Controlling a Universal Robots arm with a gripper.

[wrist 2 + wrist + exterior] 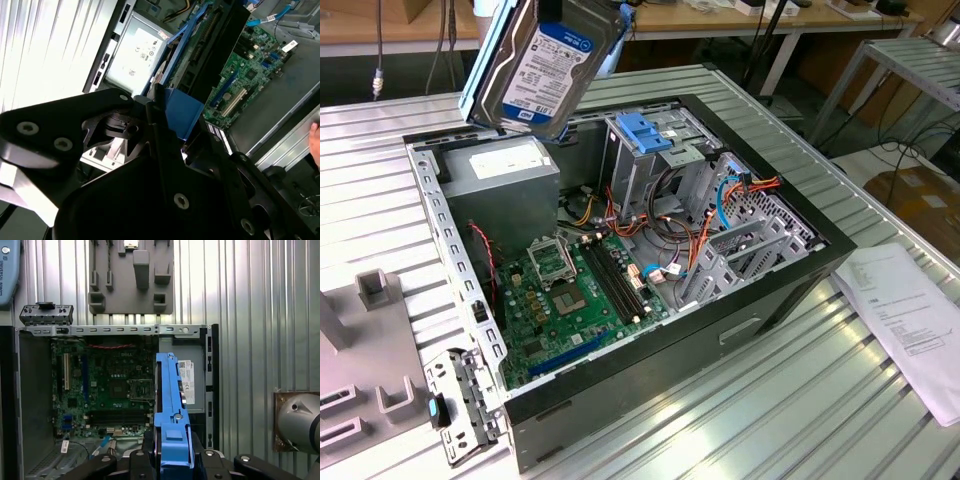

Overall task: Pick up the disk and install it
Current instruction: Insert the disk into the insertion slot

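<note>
**Silver disk [545, 60] held above the open computer case [670, 370]**

Light-blue rails run along both sides of the disk. The hand [172, 460] is clenched on it and holds it tilted in the air, with the label side facing the exterior view. In the first wrist view the disk stands edge-on between the black fingers [145, 460], with one blue rail facing the camera. Below the hand the case lies open on the ribbed metal worktop [770, 400]. The grey box [505, 185] with a white sticker is almost directly under the disk. Near it are the green board [570, 300] and the metal cage [645, 165] with a blue latch on top. Well apart from the hand, a paper sheet [910, 320] lies on the worktop.
</note>
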